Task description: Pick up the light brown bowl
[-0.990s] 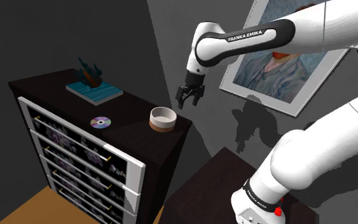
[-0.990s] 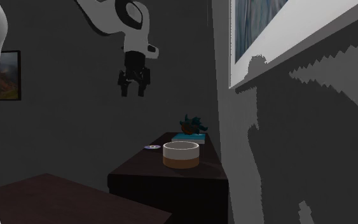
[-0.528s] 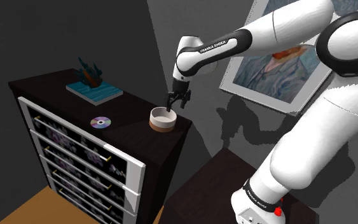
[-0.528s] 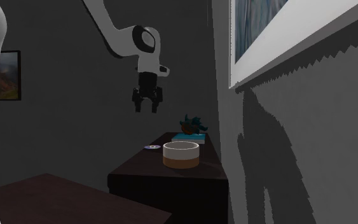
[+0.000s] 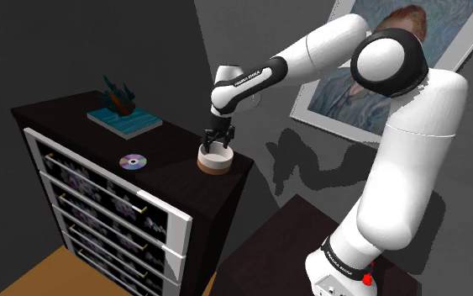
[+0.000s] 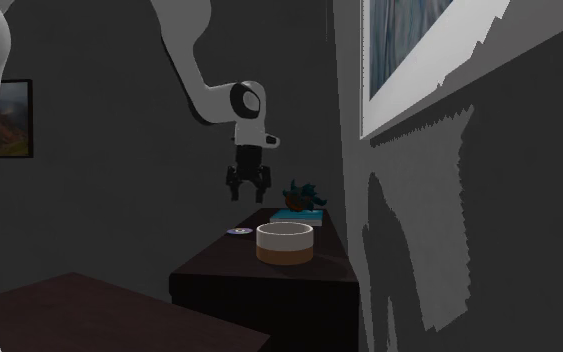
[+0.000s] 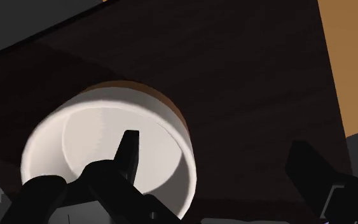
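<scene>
Now our open pincer (image 5: 218, 145) hangs over the bowl (image 6: 285, 243), which sits near the corner of the dark surface (image 5: 167, 150), and we think it is hard, light and smooth, so we should grab its rim.

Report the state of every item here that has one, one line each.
bowl: upright, empty, resting on the cabinet top, not gripped.
end effector: open, one finger over the bowl's inside, the other outside its rim.
cabinet drawers: all shut.
disc: lying flat on the cabinet top.
book: lying flat, closed, an ornament on it.
</scene>
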`<move>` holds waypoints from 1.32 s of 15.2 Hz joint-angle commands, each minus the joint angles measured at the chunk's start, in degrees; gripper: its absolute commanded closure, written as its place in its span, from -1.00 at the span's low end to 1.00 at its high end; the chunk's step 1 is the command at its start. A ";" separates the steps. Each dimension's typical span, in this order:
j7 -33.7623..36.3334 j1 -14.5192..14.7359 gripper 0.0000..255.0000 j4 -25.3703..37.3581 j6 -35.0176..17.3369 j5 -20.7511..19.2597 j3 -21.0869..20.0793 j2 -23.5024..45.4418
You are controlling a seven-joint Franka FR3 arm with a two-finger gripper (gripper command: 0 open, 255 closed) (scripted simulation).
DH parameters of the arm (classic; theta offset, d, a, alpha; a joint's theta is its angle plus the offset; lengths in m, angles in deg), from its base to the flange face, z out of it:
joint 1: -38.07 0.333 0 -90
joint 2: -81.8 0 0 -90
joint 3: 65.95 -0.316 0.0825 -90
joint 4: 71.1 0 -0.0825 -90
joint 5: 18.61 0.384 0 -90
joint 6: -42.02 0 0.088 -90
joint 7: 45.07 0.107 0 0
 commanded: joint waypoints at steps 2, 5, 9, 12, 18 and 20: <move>0.17 -0.05 -1.00 5.94 -0.90 -0.35 0.23 6.82; 0.36 -0.06 -1.00 12.55 -1.18 -0.62 0.46 13.69; 0.47 -0.08 -1.00 17.67 -1.48 -0.78 0.62 19.09; 0.45 -0.09 -1.00 17.77 -3.01 -0.76 0.61 20.72; 0.44 -0.09 1.00 18.11 -4.64 -0.74 0.59 22.70; 0.45 -0.08 1.00 18.11 -4.63 -0.74 0.59 22.69</move>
